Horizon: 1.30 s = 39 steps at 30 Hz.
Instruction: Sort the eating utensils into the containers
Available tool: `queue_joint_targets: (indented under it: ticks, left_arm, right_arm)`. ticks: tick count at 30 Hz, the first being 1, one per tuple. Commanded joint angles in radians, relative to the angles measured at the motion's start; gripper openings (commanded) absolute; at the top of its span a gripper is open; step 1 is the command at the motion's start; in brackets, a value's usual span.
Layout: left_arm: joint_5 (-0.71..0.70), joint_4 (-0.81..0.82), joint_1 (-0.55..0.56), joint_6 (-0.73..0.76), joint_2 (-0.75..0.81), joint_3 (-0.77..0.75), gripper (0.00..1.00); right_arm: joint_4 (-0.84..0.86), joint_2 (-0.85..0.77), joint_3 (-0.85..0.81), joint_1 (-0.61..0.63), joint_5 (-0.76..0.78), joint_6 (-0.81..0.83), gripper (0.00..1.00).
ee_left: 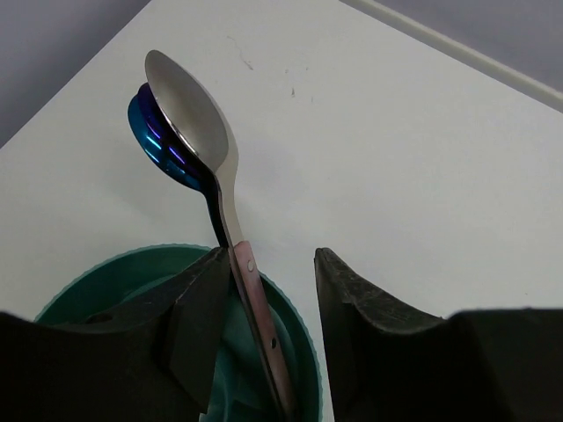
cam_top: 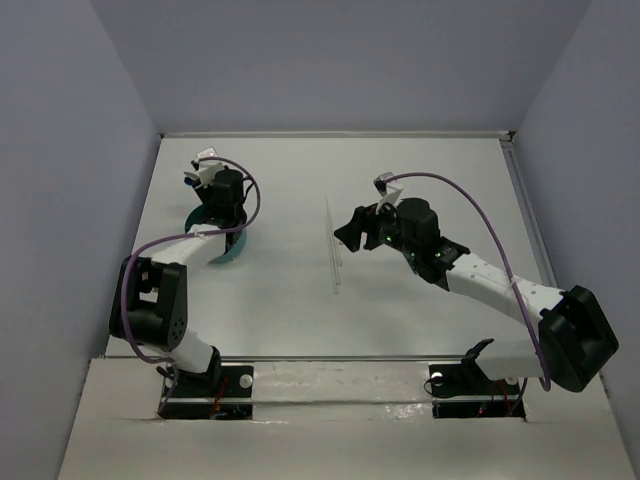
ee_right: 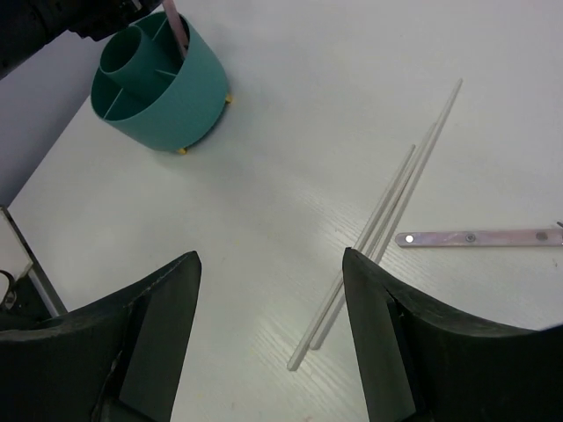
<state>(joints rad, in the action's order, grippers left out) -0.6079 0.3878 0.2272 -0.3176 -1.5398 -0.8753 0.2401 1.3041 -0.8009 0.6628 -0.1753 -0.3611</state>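
The teal cup with inner dividers stands at the far left; its rim also shows in the left wrist view and in the top view. A silver spoon with a pinkish handle and a blue spoon behind it stand in the cup. My left gripper is open over the cup, with the silver spoon's handle resting against its left finger. My right gripper is open and empty above the table, next to pale thin sticks. A pink-handled piece lies to their right.
The pale sticks also show near the table's middle in the top view, just left of my right gripper. My left gripper and wrist hide most of the cup from above. Grey walls enclose the table.
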Motion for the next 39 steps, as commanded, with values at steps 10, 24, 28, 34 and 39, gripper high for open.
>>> queue_joint_targets:
  ticks: [10,24,28,34,39]
  left_arm:
    - [-0.125,-0.023,0.126,0.008,0.217,-0.005,0.73]
    - [0.445,-0.308,0.196,-0.104,0.641,-0.047,0.81]
    - [0.543,-0.359,0.196,-0.061,0.8,0.071,0.91]
    - [0.603,-0.411,0.196,-0.032,0.958,0.17,0.96]
    - [0.674,-0.394,0.196,-0.017,0.978,0.182,0.96]
  right_arm:
    - [0.024,0.004,-0.011,0.009,0.057,0.024,0.68]
    - [-0.237,0.144,-0.135,-0.009,0.318,-0.065,0.64]
    - [-0.306,0.211,-0.159,-0.02,0.391,-0.114,0.89]
    - [-0.355,0.317,-0.228,-0.068,0.459,-0.185,0.88]
    - [-0.392,0.414,-0.322,-0.103,0.502,-0.208,0.83]
